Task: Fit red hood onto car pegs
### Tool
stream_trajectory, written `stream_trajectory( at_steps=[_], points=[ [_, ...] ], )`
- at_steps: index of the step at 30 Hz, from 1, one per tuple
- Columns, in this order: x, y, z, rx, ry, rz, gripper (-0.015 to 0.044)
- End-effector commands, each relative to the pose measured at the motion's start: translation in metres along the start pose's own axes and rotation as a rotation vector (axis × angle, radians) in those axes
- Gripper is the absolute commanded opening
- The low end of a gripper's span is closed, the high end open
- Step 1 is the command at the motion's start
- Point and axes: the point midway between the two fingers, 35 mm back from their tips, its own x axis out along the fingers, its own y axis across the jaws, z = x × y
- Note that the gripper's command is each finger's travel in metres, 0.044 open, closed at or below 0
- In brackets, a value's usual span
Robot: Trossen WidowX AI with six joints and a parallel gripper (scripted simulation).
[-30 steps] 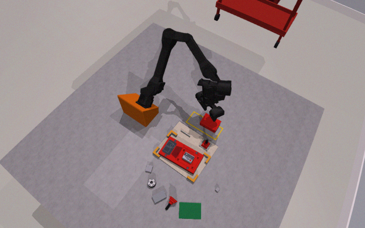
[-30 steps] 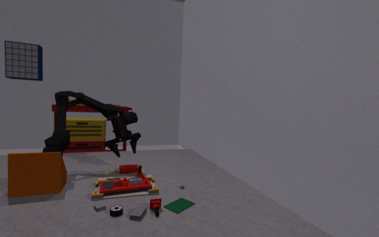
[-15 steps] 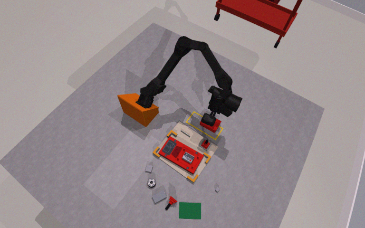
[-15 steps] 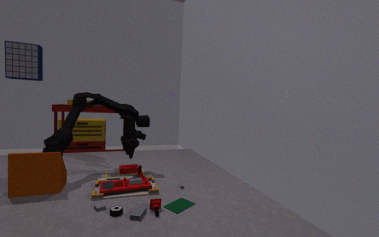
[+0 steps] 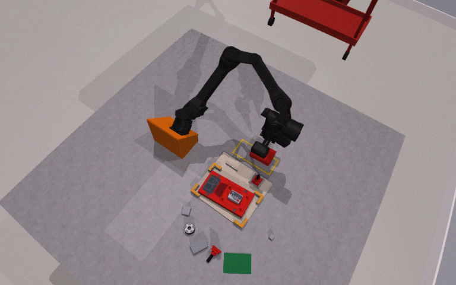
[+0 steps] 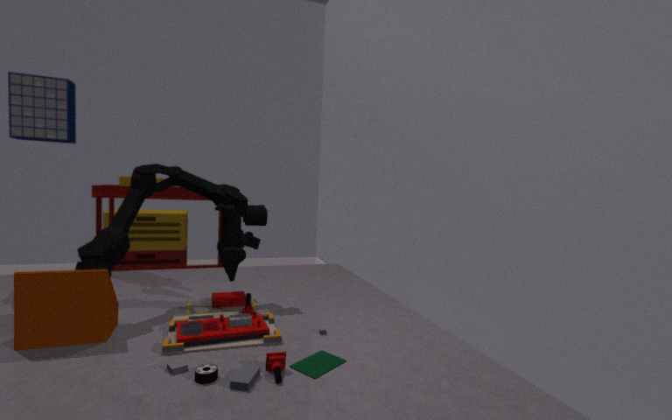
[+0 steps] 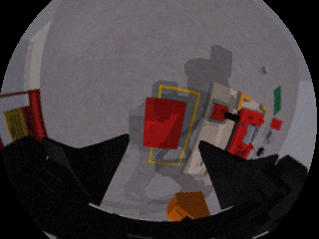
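With its fingers spread and nothing between them, the gripper (image 5: 260, 149) (image 6: 231, 278) (image 7: 165, 141) hangs above the hood (image 5: 268, 158) (image 6: 228, 298) (image 7: 164, 124). In the top view, the hood lies on the counter (image 5: 336, 168) (image 6: 148, 395) (image 7: 115, 65), partly inside a yellow outline (image 5: 251, 163) (image 6: 187, 308) (image 7: 189, 128), nearer the right-hand corner than the left-hand one. The chassis (image 5: 224, 198) (image 6: 198, 338) (image 7: 239, 149), engine block (image 5: 234, 196) (image 6: 240, 320) (image 7: 250, 134) on its deck, sits farther from the upper-right edge than the hood does.

Below the black gripper (image 6: 231, 278) (image 7: 165, 141), the hood (image 5: 269, 158) (image 6: 228, 299) (image 7: 163, 123) is plain red; the outline (image 5: 237, 145) (image 6: 187, 309) (image 7: 195, 111) there is yellow.
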Motion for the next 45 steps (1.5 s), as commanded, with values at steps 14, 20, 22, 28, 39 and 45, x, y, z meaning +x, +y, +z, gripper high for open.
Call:
stream_trajectory(
  at_steps=[14,20,22,28,39,45],
  points=[
    [0.011,-0.001,0.001,0.010,0.002,0.003,0.0440],
    [0.015,-0.001,0.000,0.010,0.002,0.003,0.0440],
    [0.016,-0.001,0.000,0.010,0.002,0.003,0.0440],
    [0.020,-0.001,0.000,0.010,0.002,0.003,0.0440],
    [0.027,-0.001,0.000,0.010,0.002,0.003,0.0440],
    [0.031,-0.001,0.000,0.010,0.002,0.003,0.0440]
  ],
)
